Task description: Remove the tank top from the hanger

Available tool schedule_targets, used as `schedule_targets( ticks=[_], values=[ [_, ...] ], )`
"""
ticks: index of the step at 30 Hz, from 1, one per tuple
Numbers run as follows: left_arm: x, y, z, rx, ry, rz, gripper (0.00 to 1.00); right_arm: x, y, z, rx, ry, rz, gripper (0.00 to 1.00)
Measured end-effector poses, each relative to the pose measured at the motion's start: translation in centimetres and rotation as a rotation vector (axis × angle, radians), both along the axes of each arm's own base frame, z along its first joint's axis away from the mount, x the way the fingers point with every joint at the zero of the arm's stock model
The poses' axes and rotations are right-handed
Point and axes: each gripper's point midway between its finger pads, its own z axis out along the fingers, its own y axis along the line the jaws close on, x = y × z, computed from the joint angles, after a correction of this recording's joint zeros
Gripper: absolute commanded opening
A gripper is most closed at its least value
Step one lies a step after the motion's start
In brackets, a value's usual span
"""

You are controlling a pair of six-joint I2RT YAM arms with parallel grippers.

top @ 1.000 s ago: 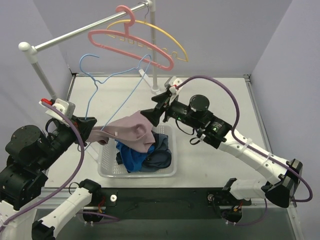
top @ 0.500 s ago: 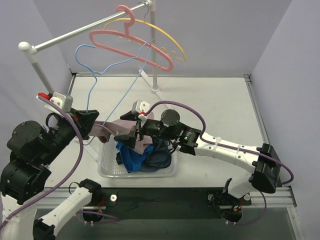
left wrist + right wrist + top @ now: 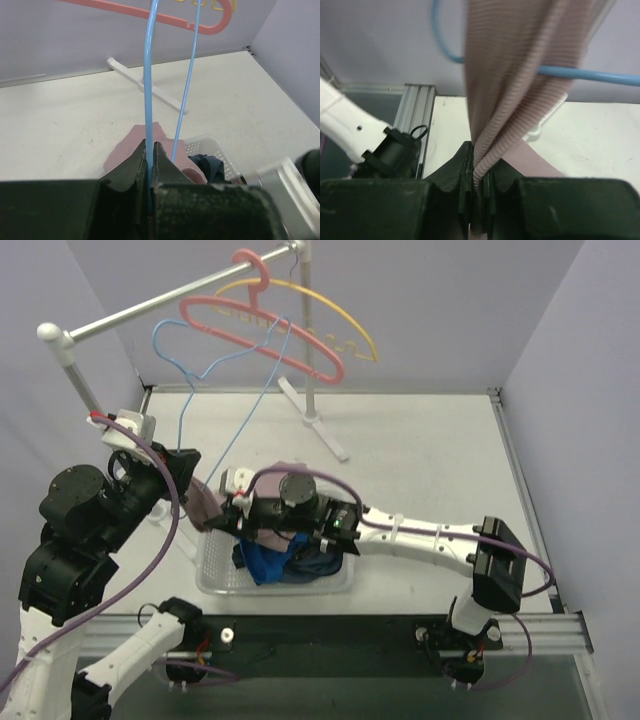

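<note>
Presently, the task stands at an early stage. The dusty-pink ribbed tank top (image 3: 520, 60) hangs draped over the thin blue wire hanger (image 3: 150, 75), just above the left rim of the white plastic laundry basket (image 3: 215, 578). The right wrist view shows the wire running through the folds of fabric, so the garment is not yet free.

The left fingers (image 3: 135, 160) are pressed together on the hanger's wire, holding it tilted above the basket's far left corner. The right fingers (image 3: 462, 172) are pinched on a fold of the ribbed cloth, over the basket's left side. In my judgement both grips are set, and the whole separation remains: drawing the cloth off the wire and clear.

Other items noted: blue and dark garments (image 3: 280, 558) are heaped inside the basket. Beyond the basket, a metal clothes rail (image 3: 150, 308) carries a pink plastic hanger (image 3: 260, 330) and a yellow one (image 3: 335, 320). From overhead, the blue wire crosses the pink hanger; whether they touch I cannot tell, but a snag there is possible. The heaped garments lie close beneath the cloth and could catch it.
</note>
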Motion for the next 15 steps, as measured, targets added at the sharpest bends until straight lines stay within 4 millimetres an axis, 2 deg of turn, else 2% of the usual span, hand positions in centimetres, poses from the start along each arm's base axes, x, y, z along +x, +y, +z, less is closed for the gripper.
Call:
schedule_targets(
  ticks=[5,10,15],
  values=[
    [2.4,0.7,-1.5,0.048,0.078,0.094,0.00,-3.3,0.1,-2.0,-0.102,-0.098,0.073,0.00],
    [3.8,0.9,-3.0,0.090,0.149,0.142,0.00,-3.9,-0.8,-1.8,-0.137,-0.171,0.067,0.00],
    [3.7,1.2,-3.4,0.090,0.176,0.162,0.00,-4.4,-1.6,-2.5,-0.159,-0.209,0.044,0.00]
  ],
)
